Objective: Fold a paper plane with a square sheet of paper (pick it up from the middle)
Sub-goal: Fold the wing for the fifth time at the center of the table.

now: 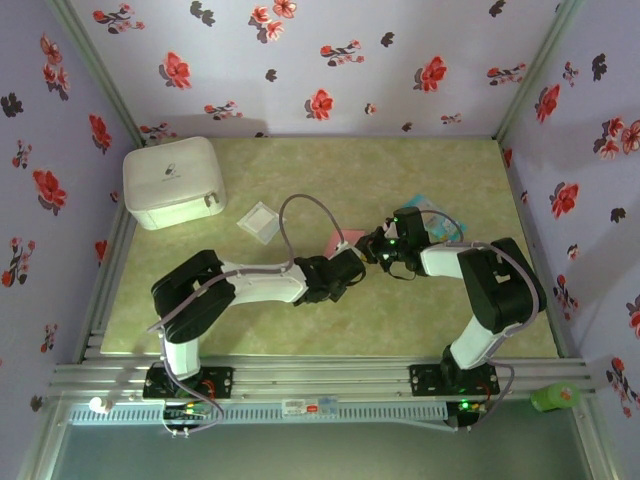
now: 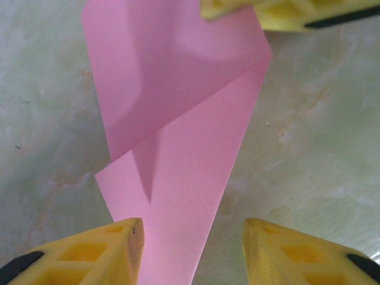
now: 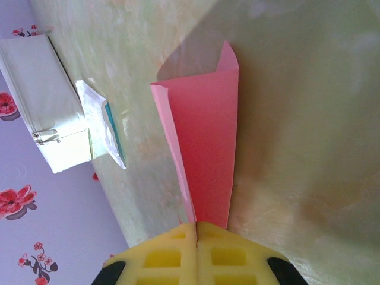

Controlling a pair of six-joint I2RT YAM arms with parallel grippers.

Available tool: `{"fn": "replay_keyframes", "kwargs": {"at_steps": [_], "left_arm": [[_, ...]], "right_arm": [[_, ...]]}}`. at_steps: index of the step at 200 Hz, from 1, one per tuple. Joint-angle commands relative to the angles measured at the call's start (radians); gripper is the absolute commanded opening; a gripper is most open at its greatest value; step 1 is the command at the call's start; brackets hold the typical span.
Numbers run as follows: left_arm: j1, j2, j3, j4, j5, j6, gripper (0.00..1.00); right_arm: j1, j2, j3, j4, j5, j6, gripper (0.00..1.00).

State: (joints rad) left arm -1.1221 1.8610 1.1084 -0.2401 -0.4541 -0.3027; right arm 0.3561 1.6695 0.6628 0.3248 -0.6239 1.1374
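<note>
The square sheet of paper (image 1: 340,240) is salmon-pink and lies mid-table, folded into a narrow tapering piece. In the left wrist view the paper (image 2: 178,119) shows a diagonal flap folded across it. My left gripper (image 2: 193,249) stands open over its narrow end, the paper lying beside the left finger (image 2: 113,252) and the right finger over bare table. In the overhead view the left gripper (image 1: 355,262) faces the right gripper (image 1: 375,250). My right gripper (image 3: 196,228) is shut on the paper's (image 3: 205,136) other end, its yellow fingers (image 2: 285,15) at the top of the left wrist view.
A white box (image 1: 172,182) stands at the back left, with a small pale packet (image 1: 262,222) beside it. A teal-and-white packet (image 1: 425,207) lies behind the right arm. Flowered walls close in the green table (image 1: 300,320) on three sides.
</note>
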Motion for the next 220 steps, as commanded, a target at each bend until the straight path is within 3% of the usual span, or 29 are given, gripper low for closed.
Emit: {"fn": "replay_keyframes", "kwargs": {"at_steps": [1, 91, 115, 130, 163, 185, 220], "left_arm": [[-0.008, 0.026, 0.021, -0.022, -0.039, 0.011, 0.46], [-0.008, 0.028, 0.012, -0.008, -0.042, 0.002, 0.23], [-0.008, 0.023, 0.004, -0.008, -0.057, -0.003, 0.23], [-0.008, 0.019, 0.001, -0.007, -0.061, 0.003, 0.30], [-0.008, 0.014, -0.010, 0.000, -0.069, 0.020, 0.34], [-0.008, 0.013, -0.010, 0.002, -0.072, 0.026, 0.33], [-0.008, 0.013, -0.009, 0.000, -0.080, 0.029, 0.24]], "right_arm": [[0.007, -0.025, 0.024, -0.004, 0.018, 0.013, 0.03], [0.006, -0.031, 0.023, -0.012, 0.021, 0.010, 0.04], [0.006, -0.036, 0.023, -0.017, 0.022, 0.007, 0.03], [0.007, -0.038, 0.026, -0.019, 0.021, 0.008, 0.03], [0.006, -0.046, 0.031, -0.030, 0.023, 0.001, 0.02], [0.006, -0.045, 0.031, -0.032, 0.023, 0.000, 0.02], [0.006, -0.046, 0.028, -0.034, 0.024, -0.002, 0.02]]}}
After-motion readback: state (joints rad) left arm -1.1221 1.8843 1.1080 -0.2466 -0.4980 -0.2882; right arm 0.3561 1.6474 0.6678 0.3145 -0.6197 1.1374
